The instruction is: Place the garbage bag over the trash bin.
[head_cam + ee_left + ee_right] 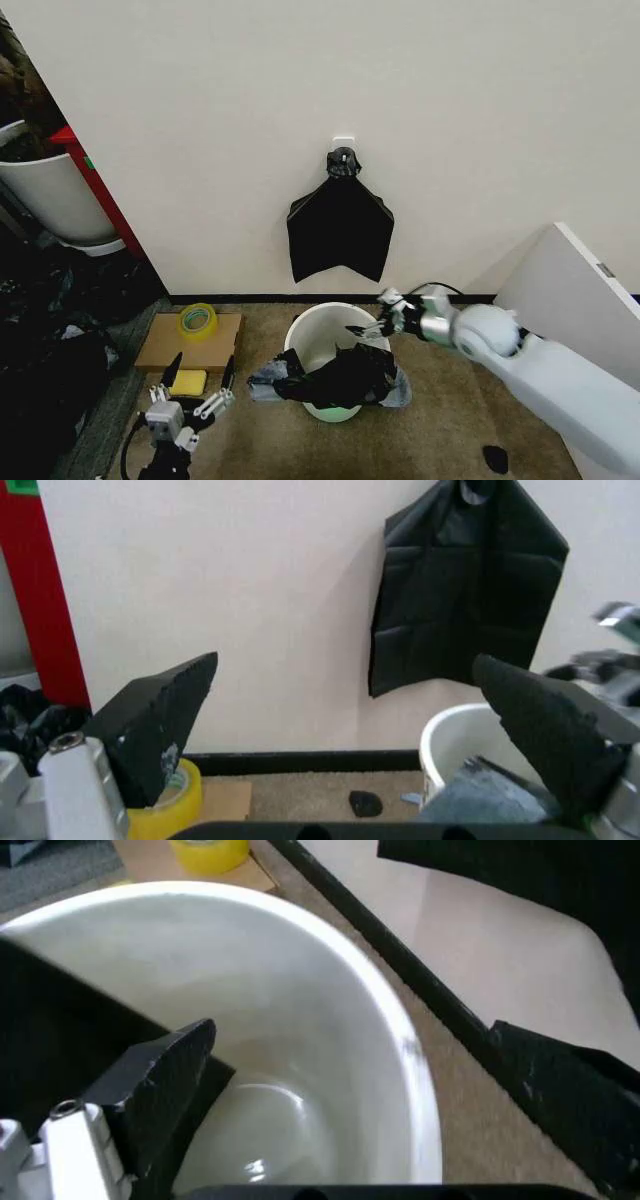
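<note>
cream wall (450,120), black baseboard (230,298), tan carpet (450,400)

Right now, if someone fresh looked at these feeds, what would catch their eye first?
Probably the trash bin on the carpet by the wall, with the garbage bag bunched over its near rim and only partly on. Next, the right gripper reaching over the bin's far rim, fingers open astride it. Then the flat black bag hanging on the wall above, and the left gripper open, raised well above the carpet.
</note>
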Available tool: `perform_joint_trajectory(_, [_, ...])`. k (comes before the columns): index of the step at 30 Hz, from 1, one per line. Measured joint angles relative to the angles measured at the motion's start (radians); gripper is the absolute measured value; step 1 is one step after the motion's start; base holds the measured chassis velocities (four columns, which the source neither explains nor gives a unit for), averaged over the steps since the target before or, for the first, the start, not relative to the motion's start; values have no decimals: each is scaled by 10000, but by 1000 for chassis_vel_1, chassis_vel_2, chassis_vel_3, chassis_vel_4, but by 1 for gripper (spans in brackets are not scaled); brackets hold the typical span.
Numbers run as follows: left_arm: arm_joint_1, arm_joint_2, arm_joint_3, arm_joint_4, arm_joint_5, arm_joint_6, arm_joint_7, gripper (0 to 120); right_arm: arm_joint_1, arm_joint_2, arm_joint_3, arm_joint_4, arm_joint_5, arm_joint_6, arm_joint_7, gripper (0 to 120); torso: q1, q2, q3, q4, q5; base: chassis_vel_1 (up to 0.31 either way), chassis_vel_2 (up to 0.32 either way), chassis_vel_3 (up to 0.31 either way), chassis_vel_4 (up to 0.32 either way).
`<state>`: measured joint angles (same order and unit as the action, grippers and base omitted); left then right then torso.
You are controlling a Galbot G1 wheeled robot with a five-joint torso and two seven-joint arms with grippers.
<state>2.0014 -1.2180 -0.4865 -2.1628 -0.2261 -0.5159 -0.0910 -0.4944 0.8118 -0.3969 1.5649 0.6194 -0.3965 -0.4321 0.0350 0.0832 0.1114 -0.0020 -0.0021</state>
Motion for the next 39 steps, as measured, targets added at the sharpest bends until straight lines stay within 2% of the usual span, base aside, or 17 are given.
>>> perform_joint_trajectory(3, [162, -101, 4, 97, 387, -221, -4, 100, 1063, 236, -1046, -903, -62, 392, -799, 100, 0, 1, -1, -1, -9, 0, 0, 0, 0])
perform_joint_trajectory(4, [165, -122, 9, 210, 460, -334, -14, 100, 1413, 365, -1406, -1268, -102, 663, -1267, 97, 0, 0, -1, -4, -8, 0, 0, 0, 0])
perform_joint_trajectory(5, [165, -122, 9, 210, 460, -334, -14, 100, 1413, 365, -1406, -1268, -102, 663, -1267, 97, 0, 0, -1, -4, -8, 0, 0, 0, 0])
perform_joint_trajectory(9, [46, -116, 81, 477, 387, -457, -49, 100, 2008, 934, -1922, -2232, -407, 1157, -2124, 81, 0, 0, -1, -2, -6, 0, 0, 0, 0])
perform_joint_trajectory(10, [46, -116, 81, 477, 387, -457, -49, 100, 2008, 934, -1922, -2232, -407, 1157, -2124, 81, 0, 0, -1, -2, -6, 0, 0, 0, 0])
perform_joint_trajectory(12, [-18, -117, 87, 501, 362, -484, -50, 100, 2181, 1233, -2019, -2715, -592, 1318, -2184, 70, 0, 1, -1, -4, -5, 0, 0, 0, 0])
perform_joint_trajectory(13, [-18, -117, 87, 501, 362, -484, -50, 100, 2181, 1233, -2019, -2715, -592, 1318, -2184, 70, 0, 1, -1, -4, -5, 0, 0, 0, 0])
perform_joint_trajectory(16, [-68, -125, 109, 547, 309, -502, -47, 100, 2373, 1555, -2116, -3330, -829, 1415, -2298, 56, 0, 0, -1, -1, -4, 0, 0, 0, 0])
perform_joint_trajectory(17, [-82, -125, 112, 582, 304, -513, -47, 100, 2435, 1599, -2203, -3487, -838, 1434, -2361, 50, 0, 0, -2, -2, -4, 0, 0, 0, 0])
perform_joint_trajectory(19, [-99, -124, 113, 619, 313, -526, -47, 100, 2478, 1602, -2280, -3555, -822, 1442, -2408, 47, 0, 0, -2, -2, -3, 0, 0, 0, 0])
perform_joint_trajectory(22, [-179, -50, 116, 783, 451, -635, -55, 100, 2772, 1510, -2726, -3663, -527, 1429, -2630, 33, 0, 0, -2, -4, -5, 0, 0, 0, 0])
perform_joint_trajectory(24, [-184, -6, 123, 815, 465, -655, -59, 100, 2885, 1495, -2883, -3723, -466, 1429, -2701, 30, 0, 0, -3, -5, -8, 0, 0, 0, 0])
perform_joint_trajectory(25, [-191, 43, 136, 835, 488, -683, -61, 100, 3039, 1510, -3092, -3855, -423, 1442, -2798, 23, 0, 0, -3, -4, -7, 0, 0, 0, 0])
perform_joint_trajectory(31, [-196, -23, 196, 827, 543, -771, -94, 100, 3240, 1881, -3305, -4391, -210, 1547, -2766, 3, 0, 1, -3, -3, -6, 0, 0, 0, 0])
perform_joint_trajectory(39, [-176, -46, 181, 896, 582, -950, -384, 100, 3158, 1952, -3201, -4513, 21, 1459, -2563, 2, 0, 1, -3, -3, -6, 0, 0, 0, 0])
